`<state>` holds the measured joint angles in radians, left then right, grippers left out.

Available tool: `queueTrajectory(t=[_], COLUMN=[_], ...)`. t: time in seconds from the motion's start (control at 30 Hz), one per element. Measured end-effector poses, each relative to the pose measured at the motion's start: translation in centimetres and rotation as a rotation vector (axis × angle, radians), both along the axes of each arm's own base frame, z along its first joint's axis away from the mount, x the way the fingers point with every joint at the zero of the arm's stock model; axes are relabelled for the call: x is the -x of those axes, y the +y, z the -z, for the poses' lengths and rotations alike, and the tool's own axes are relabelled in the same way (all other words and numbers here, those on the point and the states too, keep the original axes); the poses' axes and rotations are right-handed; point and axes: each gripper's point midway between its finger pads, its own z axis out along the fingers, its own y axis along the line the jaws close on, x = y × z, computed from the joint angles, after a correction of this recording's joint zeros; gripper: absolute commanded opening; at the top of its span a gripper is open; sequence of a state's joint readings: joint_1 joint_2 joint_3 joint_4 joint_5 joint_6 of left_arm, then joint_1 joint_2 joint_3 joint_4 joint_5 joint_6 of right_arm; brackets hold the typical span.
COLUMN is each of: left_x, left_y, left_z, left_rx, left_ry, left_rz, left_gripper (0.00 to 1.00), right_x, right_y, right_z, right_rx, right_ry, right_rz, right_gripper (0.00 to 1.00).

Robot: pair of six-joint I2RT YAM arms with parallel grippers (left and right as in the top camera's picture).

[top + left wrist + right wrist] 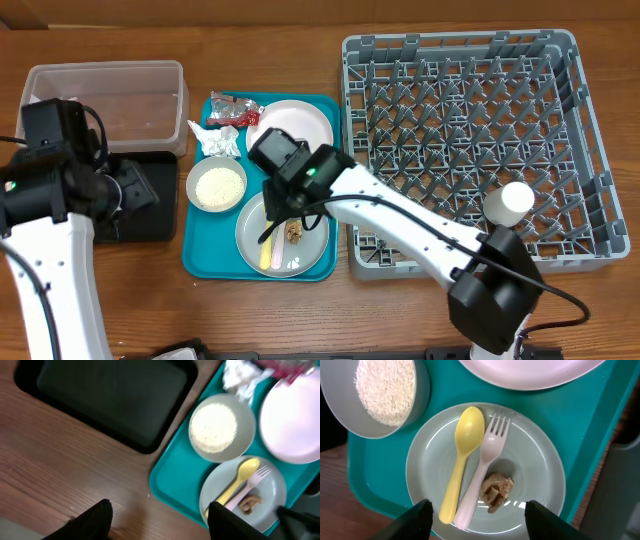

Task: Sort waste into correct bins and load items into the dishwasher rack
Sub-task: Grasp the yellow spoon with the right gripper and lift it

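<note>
The pale plate [535,460] lies at the near end of the teal tray [200,255] and carries the yellow spoon [462,445], the pink fork [487,455] just beside it and the brown scrap [496,490] touching the fork's handle. The right claw [477,510] hangs over this plate, spread wide and grasping nothing. Beside the plate sits the bowl [423,395] filled with rice [385,390]. Further back on the tray are the pinkish plate [292,125], the crumpled napkin [216,138] and the red wrapper [233,108]. The dishwasher rack [455,42] to the right holds only the white cup [512,200], so loading looks barely begun: both plates, the bowl, spoon and fork remain. Sorting seems not yet started, since no waste shows in the clear tub [100,68] or the black tray [110,400]. The left claw [160,515] is also released and empty, over the table [150,300] at the teal tray's corner. From overhead the left arm covers much of the black tray, and the right arm hides part of the pale plate and the rack's front edge. The left wrist view is blurred, with the wrapper cut off at its top edge.
</note>
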<state>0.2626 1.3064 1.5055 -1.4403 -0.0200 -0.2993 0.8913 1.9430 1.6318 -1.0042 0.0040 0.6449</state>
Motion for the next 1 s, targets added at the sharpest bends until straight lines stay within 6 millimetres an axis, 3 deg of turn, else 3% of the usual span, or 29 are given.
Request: queueTrajectory(t=[0.1,0.13,0.27,0.37,0.7,0.9,1.0], left_x=[0.3,0.6,2.2,3.0,2.6,2.3,2.1], left_y=[-0.1,-0.2,-0.6,-0.7,-0.6,-0.6,-0.5], left_z=[-2.9,-3.8,-6.8,-7.6,-7.2,-6.8,-6.6], left_rx=[-0.023,-0.03,-0.057,-0.066,-0.062,-0.057,-0.056], left_ry=[-0.105,-0.138,-0.256,-0.29,-0.274,-0.256,-0.248], left_rz=[-0.012,-0.016,-0.026,-0.03,-0.03,-0.03,-0.031], left_gripper=[0.79,1.0,1.0,1.0,1.0,1.0,1.0], right_x=[0.6,0.8,1.2,1.4,1.6,1.7,1.5], right_y=[0.9,1.2,2.3,3.1,4.6,4.5,4.7], right_z=[0.6,0.7,2.4,4.1,6.5,9.6,9.5], right_rx=[0.007,0.008,0.025,0.044,0.049,0.089,0.082], right_ry=[-0.007,-0.009,-0.015,-0.012,-0.021,0.01,0.006], right_rz=[-0.019,-0.028,-0.054,-0.091,-0.135,-0.122,-0.114], right_gripper=[0.51,0.5,0.49,0.48,0.41,0.42,0.37])
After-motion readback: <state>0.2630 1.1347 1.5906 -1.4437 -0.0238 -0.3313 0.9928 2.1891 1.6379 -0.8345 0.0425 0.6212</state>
